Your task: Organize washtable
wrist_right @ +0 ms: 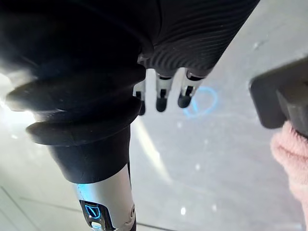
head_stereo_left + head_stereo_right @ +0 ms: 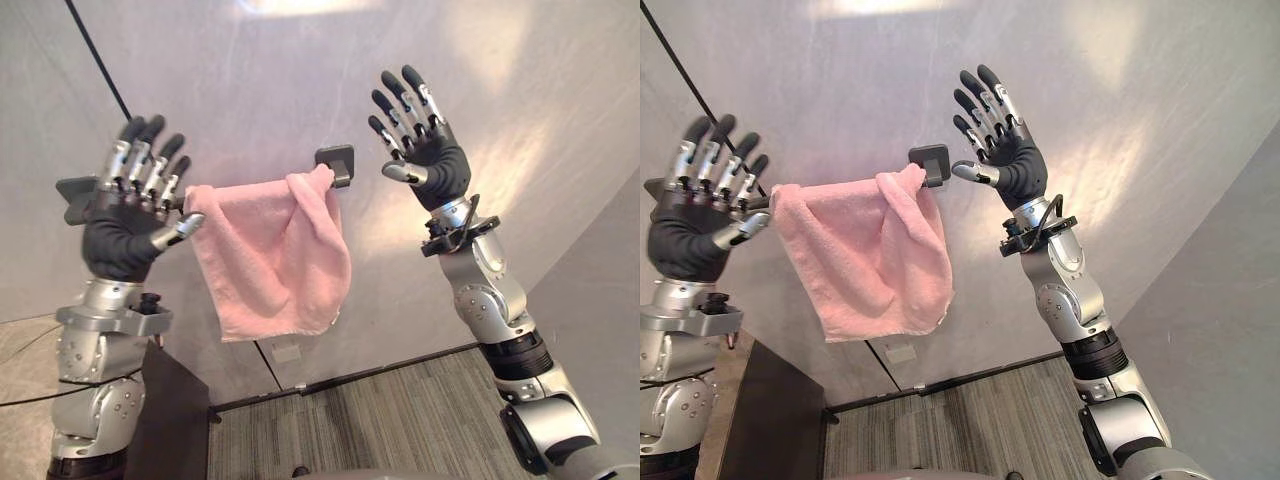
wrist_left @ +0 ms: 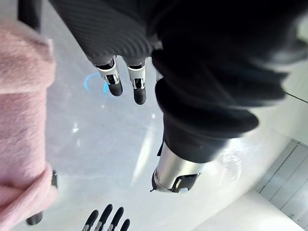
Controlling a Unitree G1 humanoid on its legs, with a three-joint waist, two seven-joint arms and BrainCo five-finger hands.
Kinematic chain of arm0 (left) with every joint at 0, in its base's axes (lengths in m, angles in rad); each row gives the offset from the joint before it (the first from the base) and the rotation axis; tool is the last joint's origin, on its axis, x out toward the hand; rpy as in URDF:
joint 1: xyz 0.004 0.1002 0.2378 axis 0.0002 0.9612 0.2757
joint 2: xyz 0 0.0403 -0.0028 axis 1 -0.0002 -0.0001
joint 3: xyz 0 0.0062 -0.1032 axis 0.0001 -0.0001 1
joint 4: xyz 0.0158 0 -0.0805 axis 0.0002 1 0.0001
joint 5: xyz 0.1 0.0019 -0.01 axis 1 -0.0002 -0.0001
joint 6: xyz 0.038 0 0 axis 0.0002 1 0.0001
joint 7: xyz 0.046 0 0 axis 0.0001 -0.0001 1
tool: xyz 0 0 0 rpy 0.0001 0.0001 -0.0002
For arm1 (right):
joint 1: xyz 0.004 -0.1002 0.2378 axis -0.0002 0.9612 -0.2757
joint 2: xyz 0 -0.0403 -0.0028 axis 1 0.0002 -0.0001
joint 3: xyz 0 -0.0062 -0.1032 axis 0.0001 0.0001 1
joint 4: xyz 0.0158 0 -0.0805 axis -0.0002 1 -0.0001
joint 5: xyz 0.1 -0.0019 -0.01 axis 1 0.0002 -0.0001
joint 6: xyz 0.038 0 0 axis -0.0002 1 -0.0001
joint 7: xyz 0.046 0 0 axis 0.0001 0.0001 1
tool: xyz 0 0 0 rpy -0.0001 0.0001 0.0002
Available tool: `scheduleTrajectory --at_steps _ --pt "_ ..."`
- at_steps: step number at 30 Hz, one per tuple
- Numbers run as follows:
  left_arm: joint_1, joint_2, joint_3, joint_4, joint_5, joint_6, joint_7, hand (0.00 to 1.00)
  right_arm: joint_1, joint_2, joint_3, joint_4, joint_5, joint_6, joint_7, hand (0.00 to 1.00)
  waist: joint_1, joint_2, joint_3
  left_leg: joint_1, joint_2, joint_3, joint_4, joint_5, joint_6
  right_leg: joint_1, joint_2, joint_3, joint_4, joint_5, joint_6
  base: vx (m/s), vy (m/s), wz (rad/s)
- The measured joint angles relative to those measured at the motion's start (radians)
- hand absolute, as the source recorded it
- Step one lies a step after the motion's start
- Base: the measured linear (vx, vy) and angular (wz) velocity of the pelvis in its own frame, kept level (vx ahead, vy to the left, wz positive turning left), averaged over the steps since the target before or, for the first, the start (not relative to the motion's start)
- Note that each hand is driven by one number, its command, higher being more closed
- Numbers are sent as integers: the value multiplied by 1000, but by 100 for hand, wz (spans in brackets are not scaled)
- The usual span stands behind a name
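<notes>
A pale grey glossy wall (image 2: 300,60) stands behind everything, with grey striped carpet floor (image 2: 400,420) at its foot and a dark brown flat-topped bench (image 2: 175,420) in the lower left corner.

A soft pink terry towel (image 2: 265,260) hangs on the wall between the two raised arms. It is draped over a rail whose two dark grey square brackets show at either end, one by the left hand's knuckles (image 2: 75,195) and one at the towel's upper right corner (image 2: 338,160). The cloth is bunched and folded at its top right end, where it lies against that bracket, and falls in a slanted sheet with its lower edge well above the floor.

The left hand (image 2: 125,235) is held up at the towel's left edge, fingers straight and fanned upward, holding nothing. Its thumb points towards the cloth and ends just beside the towel's upper left corner; whether it touches cannot be told. In the left wrist view the pink cloth (image 3: 21,120) lies beside the straight fingers, not inside them.

The right hand (image 2: 435,160) is raised on the other side, fingers straight and spread, empty. Its thumb points at the right bracket, with a clear gap between it and the towel
</notes>
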Motion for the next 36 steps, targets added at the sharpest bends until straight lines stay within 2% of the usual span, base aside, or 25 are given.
scheduleTrajectory --at_steps 2,6,10,15,21,36 --pt "0 0 10 0 -17 0 2 0 -5 -1 1 0 2 -7 10 0 0 -1 0 0 0 0 0 0 0 0 0 0 0 1 -1 0 0 0" --pt "35 0 7 -23 -45 8 -34 0 -10 -14 88 -15 19 -8 39 0 -4 -7 4 0 1 1 0 -1 0 -2 1 4 0 1 -2 0 0 -2" --pt "104 2 -36 -50 -92 20 -87 0 -10 -88 229 -48 29 15 110 0 -7 -24 14 0 1 2 0 -1 -1 -3 1 6 0 0 0 0 0 -1" --pt "140 9 -87 -32 -141 51 -114 0 -8 -138 302 -47 46 50 159 0 -3 -35 15 -2 0 3 0 -1 -1 -3 0 4 0 -5 6 0 0 0" --pt "139 20 -159 25 -155 66 -127 0 -8 -181 370 -48 61 60 167 0 -1 -39 15 -7 0 5 0 -1 -1 -9 0 5 0 -5 6 0 0 0" --pt "65 13 -175 169 -151 66 -103 0 -3 -161 391 -39 68 68 166 0 0 -47 13 -11 1 19 -1 -1 -1 -21 6 18 1 -1 1 0 0 -2"
